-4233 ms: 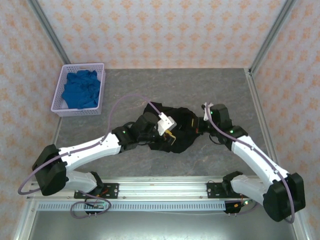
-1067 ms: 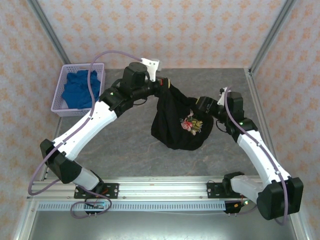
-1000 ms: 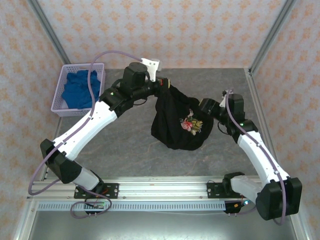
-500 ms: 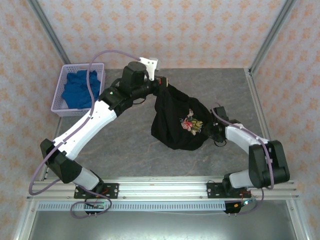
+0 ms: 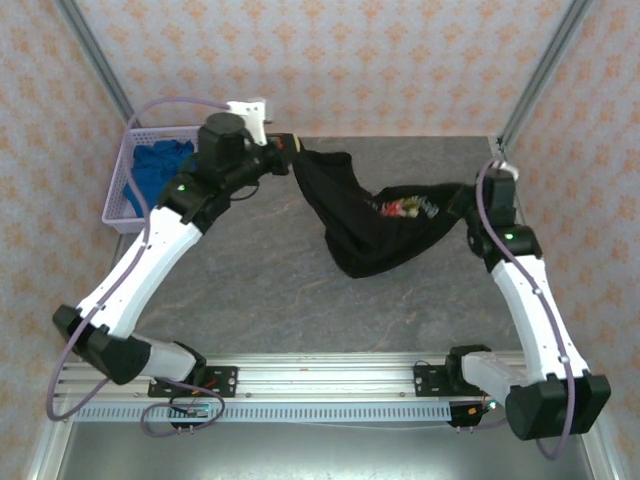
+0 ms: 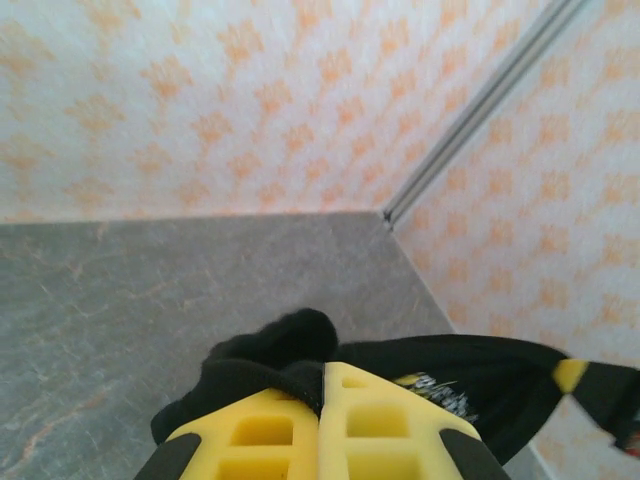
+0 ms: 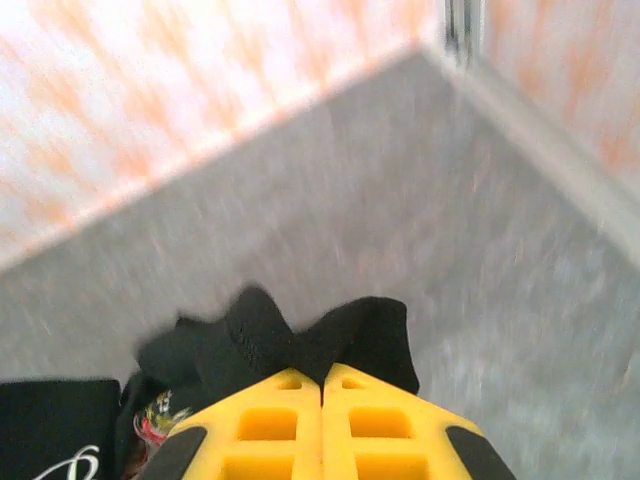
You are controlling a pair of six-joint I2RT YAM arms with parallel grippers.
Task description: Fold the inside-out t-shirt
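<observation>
We worked over a grey counter (image 5: 300, 300) walled in by patterned panels. The shirt (image 5: 370, 225) was the largest loose thing. It hung slung between our two hands above the middle and right of the counter, its black body drooping in a deep belly toward the surface. We could not tell whether the lowest fold touched the counter.

A lilac basket (image 5: 125, 215) sat at the far left corner with a blue cloth (image 5: 160, 170) in it, well apart from the shirt.

Our left hand (image 5: 285, 150) was clamped on a bunched end of the shirt at the far side. In its wrist view the yellow fingers (image 6: 270, 430) met with black fabric (image 6: 270, 345) pinched at their tips. Our right hand (image 5: 462, 200) was likewise closed on the opposite end near the right edge, and its wrist view showed a tuft of cloth (image 7: 300, 335) squeezed between the closed fingers (image 7: 265, 420). A small white-and-red graphic (image 5: 405, 207) showed on the span nearer that hand.

We judged the shirt light, limp and without stiffness. It would sag wherever it was unsupported and gather into folds rather than hold a shape. Small pinches on bunched cloth could slip under tension. We thought better holds would be flat pinches at the hem corners or shoulder seams, so that the body spread out when it was laid down.
</observation>
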